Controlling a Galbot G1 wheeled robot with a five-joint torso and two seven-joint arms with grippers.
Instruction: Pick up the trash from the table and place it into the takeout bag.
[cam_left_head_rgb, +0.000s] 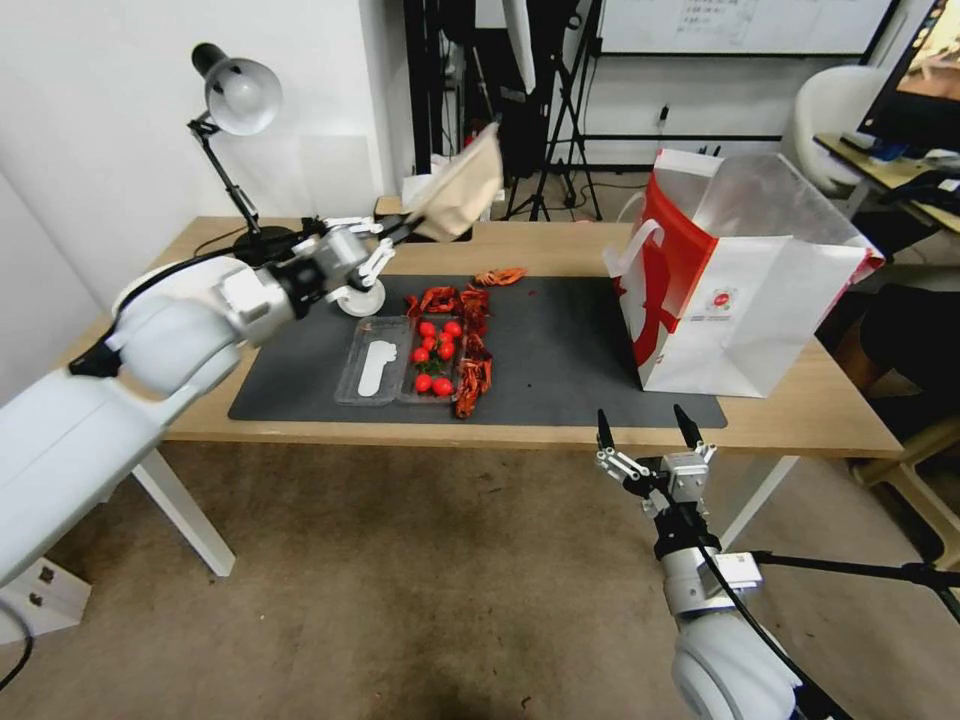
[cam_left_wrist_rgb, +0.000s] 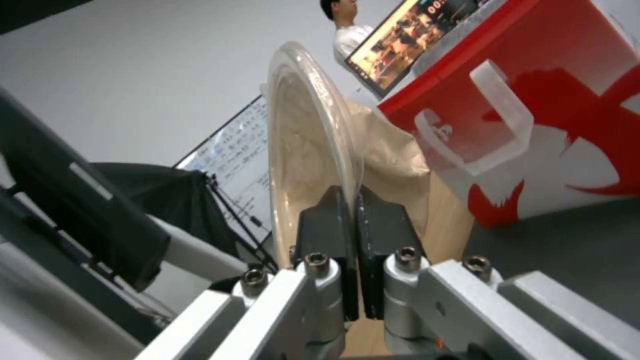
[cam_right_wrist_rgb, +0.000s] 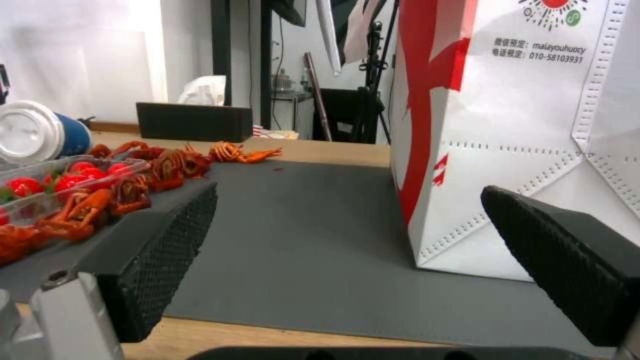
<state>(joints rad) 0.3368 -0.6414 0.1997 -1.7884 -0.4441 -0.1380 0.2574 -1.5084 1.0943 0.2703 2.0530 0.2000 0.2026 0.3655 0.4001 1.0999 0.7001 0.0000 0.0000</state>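
My left gripper (cam_left_head_rgb: 400, 228) is raised over the back left of the table (cam_left_head_rgb: 560, 245), shut on the rim of the round beige bowl (cam_left_head_rgb: 462, 188), which is tilted on edge in the air. In the left wrist view both fingers (cam_left_wrist_rgb: 327, 220) pinch the bowl (cam_left_wrist_rgb: 303, 145) at its rim, with the takeout bag (cam_left_wrist_rgb: 567, 100) beyond. The white and red takeout bag (cam_left_head_rgb: 745, 300) stands open at the right end of the dark mat (cam_left_head_rgb: 560, 360). A small white-lidded cup (cam_right_wrist_rgb: 30, 131) lies on its side at the mat's left. My right gripper (cam_left_head_rgb: 647, 428) hangs open before the table's front edge, holding nothing.
A clear tray with cherry tomatoes (cam_left_head_rgb: 432, 358) and red crayfish shells (cam_left_head_rgb: 470, 375) lie on the mat's left half. A desk lamp (cam_left_head_rgb: 235, 95) stands at the back left corner. A black box (cam_right_wrist_rgb: 193, 121) sits at the table's far edge. The mat's middle is bare.
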